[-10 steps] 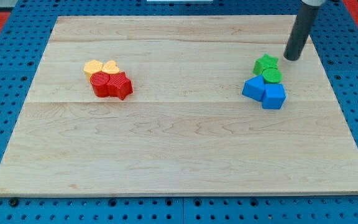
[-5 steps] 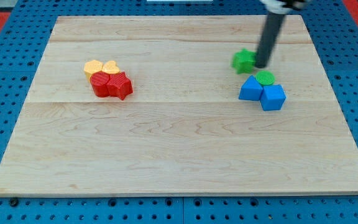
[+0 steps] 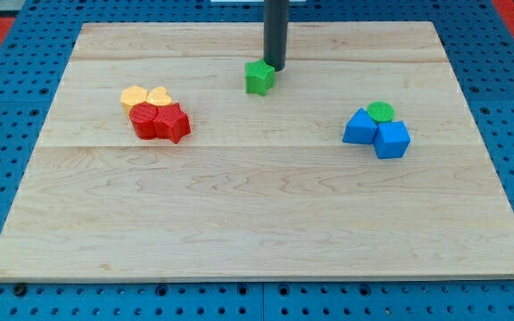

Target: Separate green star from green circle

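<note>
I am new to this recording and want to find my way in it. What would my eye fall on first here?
First the dark rod coming down from the view's top, with my tip at the upper right edge of the green star, which sits alone. Then two tight clusters: at the view's right the green circle behind two blue blocks, and at the left yellow blocks against red blocks.

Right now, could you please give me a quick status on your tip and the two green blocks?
My tip touching green star block, on its upper right. Green circle block far to the view's right, against two blue blocks. Nothing between them.
</note>
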